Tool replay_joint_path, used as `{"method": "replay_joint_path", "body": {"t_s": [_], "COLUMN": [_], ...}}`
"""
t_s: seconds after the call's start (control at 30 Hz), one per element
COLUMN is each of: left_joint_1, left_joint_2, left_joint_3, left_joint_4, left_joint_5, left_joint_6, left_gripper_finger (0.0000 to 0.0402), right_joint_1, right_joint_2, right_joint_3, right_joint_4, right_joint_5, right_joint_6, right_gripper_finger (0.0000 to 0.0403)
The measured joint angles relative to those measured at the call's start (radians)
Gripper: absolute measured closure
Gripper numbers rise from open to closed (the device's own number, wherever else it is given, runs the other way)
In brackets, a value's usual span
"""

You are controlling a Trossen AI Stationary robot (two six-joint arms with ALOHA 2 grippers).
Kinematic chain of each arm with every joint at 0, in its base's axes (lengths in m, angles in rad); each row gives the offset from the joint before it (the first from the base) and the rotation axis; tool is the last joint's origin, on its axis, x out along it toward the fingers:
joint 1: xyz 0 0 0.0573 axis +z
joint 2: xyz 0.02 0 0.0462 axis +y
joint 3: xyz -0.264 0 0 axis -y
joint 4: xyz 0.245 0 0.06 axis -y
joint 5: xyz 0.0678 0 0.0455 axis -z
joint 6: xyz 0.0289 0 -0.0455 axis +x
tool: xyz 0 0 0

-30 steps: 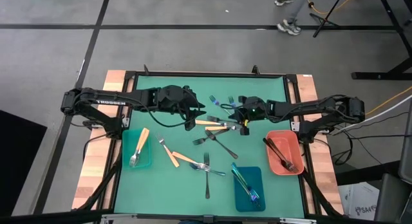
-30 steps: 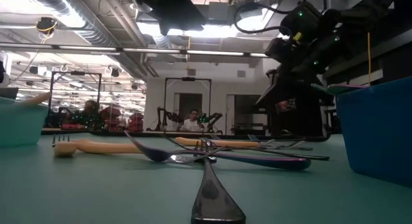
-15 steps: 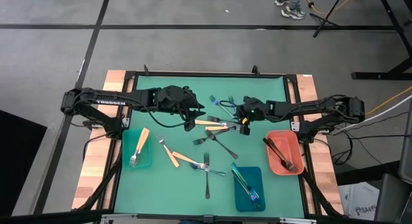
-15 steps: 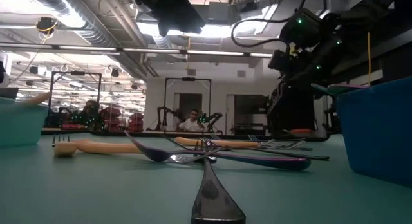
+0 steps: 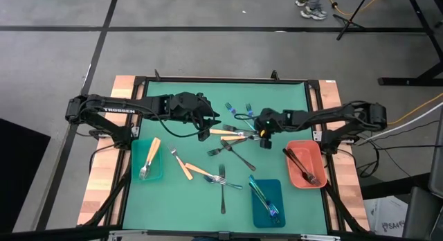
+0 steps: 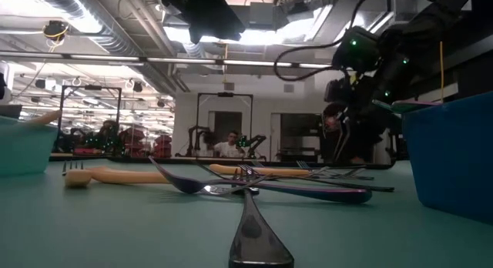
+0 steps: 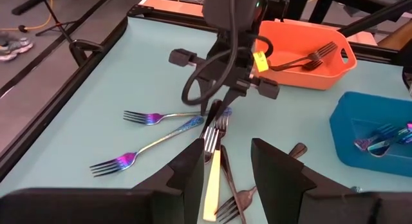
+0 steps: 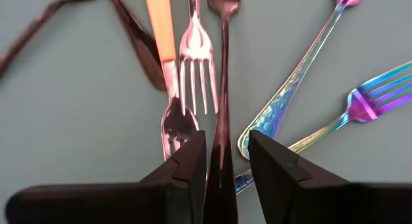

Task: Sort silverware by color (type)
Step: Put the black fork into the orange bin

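Observation:
A loose heap of silverware (image 5: 235, 134) lies at the middle of the green table. My right gripper (image 5: 264, 138) points steeply down over it. In the right wrist view its open fingers (image 8: 226, 139) stand on either side of a dark fork's handle (image 8: 223, 89) without touching it. Beside that handle lie a silver fork (image 8: 193, 63), an orange handle (image 8: 158, 24) and iridescent forks (image 8: 290, 95). My left gripper (image 7: 225, 147) hangs open above the heap's left side (image 5: 206, 130), holding nothing.
A teal tray (image 5: 136, 173) at the near left holds an orange-handled fork. A blue tray (image 5: 275, 189) at the near middle holds iridescent pieces, and a salmon tray (image 5: 317, 158) at the right holds black ones. More forks (image 5: 221, 182) and an orange-handled piece (image 5: 183, 166) lie loose nearer the front.
My right gripper has sunk toward the heap and tipped to point more steeply down. The silverware has stayed where it lay.

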Motion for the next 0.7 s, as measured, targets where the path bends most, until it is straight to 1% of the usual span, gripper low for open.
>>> {"method": "replay_joint_path", "body": {"t_s": [0.47,0.63,0.7], "left_joint_1": [0.0,0.0,0.0], "left_joint_2": [0.0,0.0,0.0], "left_joint_3": [0.0,0.0,0.0], "left_joint_4": [0.0,0.0,0.0], "left_joint_5": [0.0,0.0,0.0], "left_joint_6": [0.0,0.0,0.0], "left_gripper_finger": [0.028,0.028,0.028], "right_joint_1": [0.0,0.0,0.0], "right_joint_2": [0.105,0.112,0.112], "right_joint_3": [0.003,0.003,0.003], "right_joint_4": [0.077,0.086,0.085], "right_joint_5": [0.01,0.01,0.01], "right_joint_6": [0.0,0.0,0.0], "right_gripper_finger": [0.0297,0.0299,0.0305]}}
